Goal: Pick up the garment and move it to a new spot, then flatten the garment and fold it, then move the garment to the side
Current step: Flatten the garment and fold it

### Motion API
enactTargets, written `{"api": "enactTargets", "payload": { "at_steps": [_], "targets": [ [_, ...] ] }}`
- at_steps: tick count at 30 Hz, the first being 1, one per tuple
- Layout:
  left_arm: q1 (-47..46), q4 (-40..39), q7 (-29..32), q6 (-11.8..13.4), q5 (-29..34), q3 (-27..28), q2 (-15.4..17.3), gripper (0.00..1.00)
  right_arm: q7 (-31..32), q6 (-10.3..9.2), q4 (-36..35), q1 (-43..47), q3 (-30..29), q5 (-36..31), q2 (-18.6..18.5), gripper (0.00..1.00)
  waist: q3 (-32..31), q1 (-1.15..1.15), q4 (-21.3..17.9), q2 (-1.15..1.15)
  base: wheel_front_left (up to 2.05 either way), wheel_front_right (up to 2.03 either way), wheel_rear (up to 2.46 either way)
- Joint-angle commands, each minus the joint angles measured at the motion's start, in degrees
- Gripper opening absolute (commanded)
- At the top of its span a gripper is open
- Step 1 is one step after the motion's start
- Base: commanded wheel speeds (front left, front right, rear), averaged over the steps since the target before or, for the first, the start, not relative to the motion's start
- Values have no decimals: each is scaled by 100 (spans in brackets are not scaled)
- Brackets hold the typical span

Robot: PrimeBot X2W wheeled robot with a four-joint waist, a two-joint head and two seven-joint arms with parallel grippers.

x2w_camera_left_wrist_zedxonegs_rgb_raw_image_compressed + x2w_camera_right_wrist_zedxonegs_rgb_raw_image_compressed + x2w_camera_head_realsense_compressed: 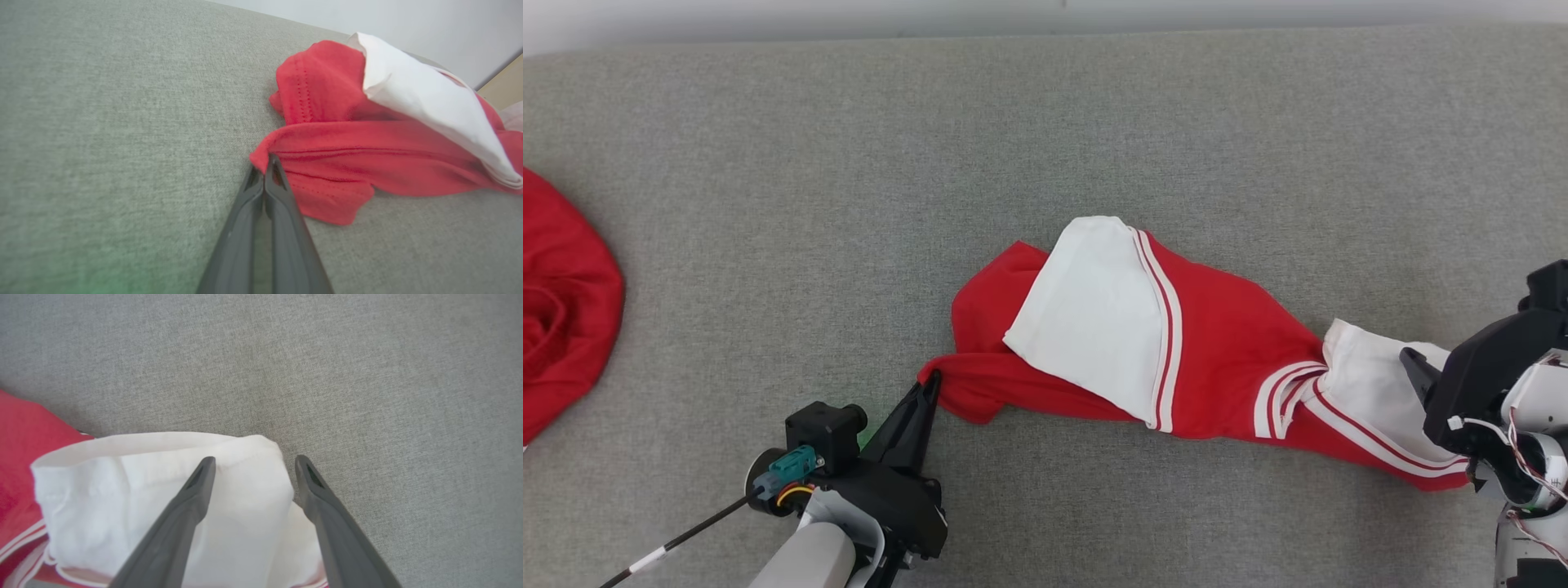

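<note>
At the far left edge of the grey surface (849, 163) lies a separate red cloth (564, 302), well apart from the work. Next comes the left end effector (929, 388), its two dark fingers pressed together on a red corner at the left tip of the garment (1225, 343); the fabric puckers right at the fingertips.

The garment stretches across the middle and right of the surface as a crumpled red band with white stripes. A white panel (1086, 310) is folded over its upper part, and a white end (1372, 384) lies at the right. Over that white end the right end effector (255, 465) stands with its fingers spread wide, one above the cloth and one just past its edge, holding nothing.

The garment looks light, soft and limp, not fragile. It will likely sag, drag and double over between holds, and a thin single layer could slide out of a pinch. Hems and corners look like the surest holds. The stitched edge of the white end seems the right place for the second grip, opposite the pinched corner.
</note>
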Motion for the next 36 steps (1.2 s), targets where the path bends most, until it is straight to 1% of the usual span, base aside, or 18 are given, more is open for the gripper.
{"api": "enactTargets", "payload": {
  "at_steps": [1,2,3,4,5,7,11,16,20,21,23,26,30,32,34,36],
  "targets": [
    [-27,43,-17,16,21,-1,36,0,27,7,75,-58,33,-6,6,67,24,0,38,0,0,0,0],
    [-32,51,-17,14,23,-6,34,0,49,7,118,-68,52,-10,6,36,26,0,48,0,0,0,0],
    [-35,57,-17,13,24,-8,30,0,98,7,152,-65,79,-9,2,23,24,0,58,0,0,0,0],
    [-35,66,-17,12,22,-13,24,0,114,7,163,-65,88,2,-12,7,17,0,66,0,0,0,0],
    [-32,79,-17,9,20,-17,19,0,142,7,169,-52,86,0,-26,0,5,0,74,0,0,0,0],
    [-13,96,-17,6,8,-15,11,0,224,7,163,2,110,8,-52,0,-38,0,79,0,0,0,0],
    [12,41,-18,17,12,48,3,0,92,7,14,14,145,58,-123,0,-139,0,60,0,0,0,0],
    [-187,-226,-19,50,-57,354,-5,0,-440,7,-98,-232,221,199,-175,0,-234,0,24,0,0,0,0],
    [-637,-341,99,-3,-280,530,58,0,-1105,7,8,-635,427,304,-309,0,-204,0,-45,0,0,0,0],
    [-637,-341,99,-3,-280,530,58,0,-1105,7,8,-635,427,304,-309,0,-204,0,-45,0,0,0,0],
    [-955,-408,258,-42,-516,689,120,0,-1552,7,84,-979,670,390,-434,0,-124,0,-120,0,0,0,0],
    [-1513,-490,610,-62,-922,927,192,0,-2245,7,367,-1548,1097,709,-648,0,59,0,-248,0,0,0,0],
    [-2395,-565,1174,-86,-1336,1196,390,0,-2979,7,794,-2586,1683,1089,-838,0,450,0,-455,0,0,0,0],
    [-2915,-586,1402,2,-1475,1385,545,0,-3333,6,994,-3141,1934,1282,-897,0,722,0,-560,0,0,0,0],
    [-3452,-624,1584,108,-1467,1490,684,0,-3673,6,1194,-3742,2064,1479,-851,0,1029,0,-675,0,0,0,0],
    [-3972,-672,1737,239,-1480,1596,764,0,-4025,6,1358,-4377,2294,1429,-975,0,1346,0,-771,0,0,0,0]
  ]
}}
